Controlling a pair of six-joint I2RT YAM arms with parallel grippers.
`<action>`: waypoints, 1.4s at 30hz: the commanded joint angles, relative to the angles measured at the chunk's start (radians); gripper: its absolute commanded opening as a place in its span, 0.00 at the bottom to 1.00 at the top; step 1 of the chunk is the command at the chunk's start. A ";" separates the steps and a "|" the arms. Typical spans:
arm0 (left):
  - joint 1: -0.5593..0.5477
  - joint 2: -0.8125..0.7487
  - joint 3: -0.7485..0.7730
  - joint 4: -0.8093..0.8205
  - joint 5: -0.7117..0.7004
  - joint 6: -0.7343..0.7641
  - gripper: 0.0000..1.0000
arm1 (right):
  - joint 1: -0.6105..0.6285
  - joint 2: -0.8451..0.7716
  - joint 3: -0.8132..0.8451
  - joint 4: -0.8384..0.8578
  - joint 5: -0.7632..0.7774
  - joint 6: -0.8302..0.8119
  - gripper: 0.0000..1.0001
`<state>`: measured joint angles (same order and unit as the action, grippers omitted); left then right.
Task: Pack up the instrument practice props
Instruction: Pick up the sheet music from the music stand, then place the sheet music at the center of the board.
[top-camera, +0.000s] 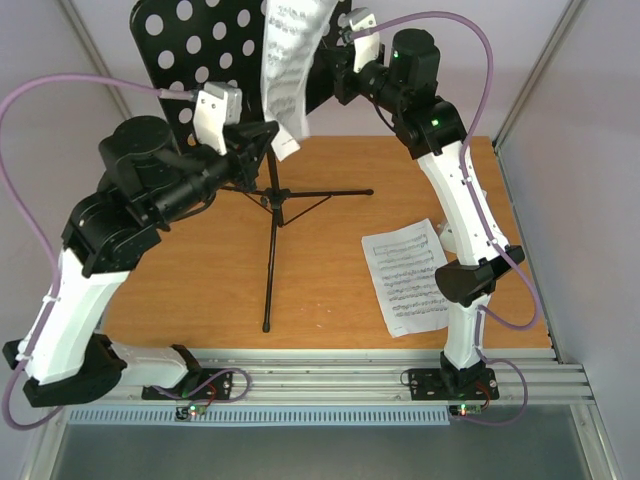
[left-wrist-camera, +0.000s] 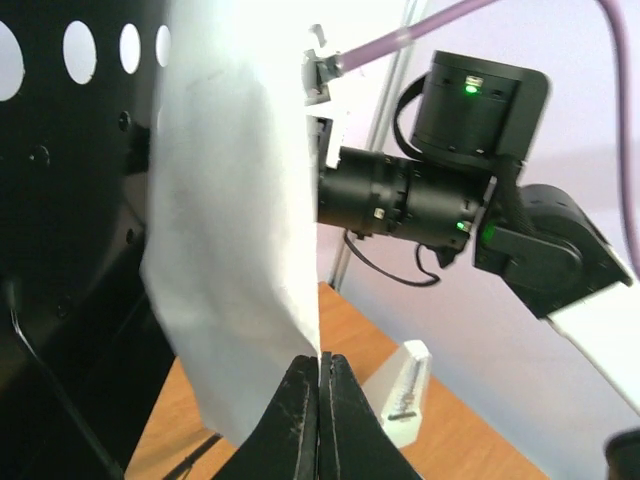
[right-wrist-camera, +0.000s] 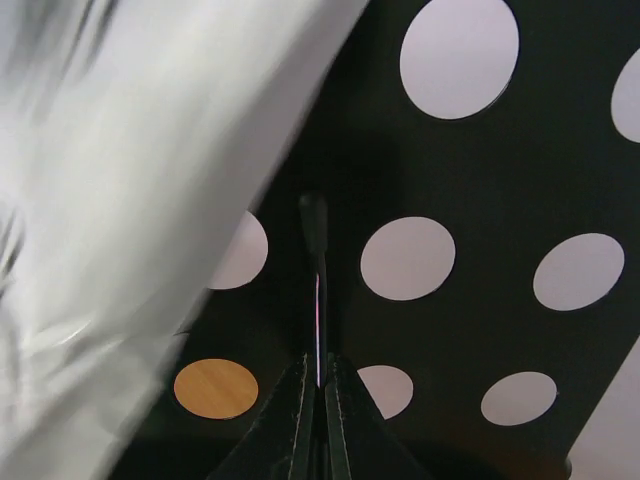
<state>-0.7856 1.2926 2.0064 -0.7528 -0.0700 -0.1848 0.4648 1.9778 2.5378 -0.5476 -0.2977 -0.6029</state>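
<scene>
Pale walls close in a wooden table (top-camera: 200, 290). From above, the stand (top-camera: 190, 50) is set up at the far middle, its tripod legs spread over the wood. One sheet (top-camera: 288, 70) hangs down the front of the stand's desk. A second page (top-camera: 405, 275) lies flat on the table to the right of the stand's legs. The left tool (top-camera: 268, 138) sits at the hanging sheet's lower end, in front of the stand. The right tool (top-camera: 343, 70) is up at the desk's right edge.

In the left wrist view, the left tool (left-wrist-camera: 318, 365) is pressed narrow and the sheet's (left-wrist-camera: 230, 200) lower corner appears nipped at its tips. The stand (left-wrist-camera: 70, 200) is dark on the left. The metronome (left-wrist-camera: 405, 395) rests on the table to the right of the stand, under the right arm (left-wrist-camera: 440, 190).

In the right wrist view, the right tool (right-wrist-camera: 318, 375) is closed tight against the holed desk (right-wrist-camera: 480, 180). A thin dark rod (right-wrist-camera: 314, 225) runs up from its tips, and whether it is gripped I cannot tell. The sheet (right-wrist-camera: 130, 200) blurs past on the left.

The step appears to be freeing the sheet from the stand. To do it well, I would draw the corner away slowly and along the paper's plane so it does not tear. The other arm should steady the stand, since it could tip on its light legs.
</scene>
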 joint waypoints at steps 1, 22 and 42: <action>0.000 -0.056 0.018 -0.072 0.107 0.021 0.00 | -0.002 0.000 0.025 0.053 0.033 0.038 0.01; 0.001 -0.166 -0.127 -0.213 0.490 0.047 0.01 | -0.002 -0.225 -0.328 0.175 -0.002 0.070 0.93; -0.227 -0.001 -0.239 -0.177 0.470 0.044 0.00 | -0.002 -0.988 -1.105 -0.050 0.632 0.261 0.98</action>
<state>-0.9394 1.2346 1.7756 -1.0042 0.4316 -0.1268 0.4648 1.1164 1.5742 -0.4774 0.1501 -0.4438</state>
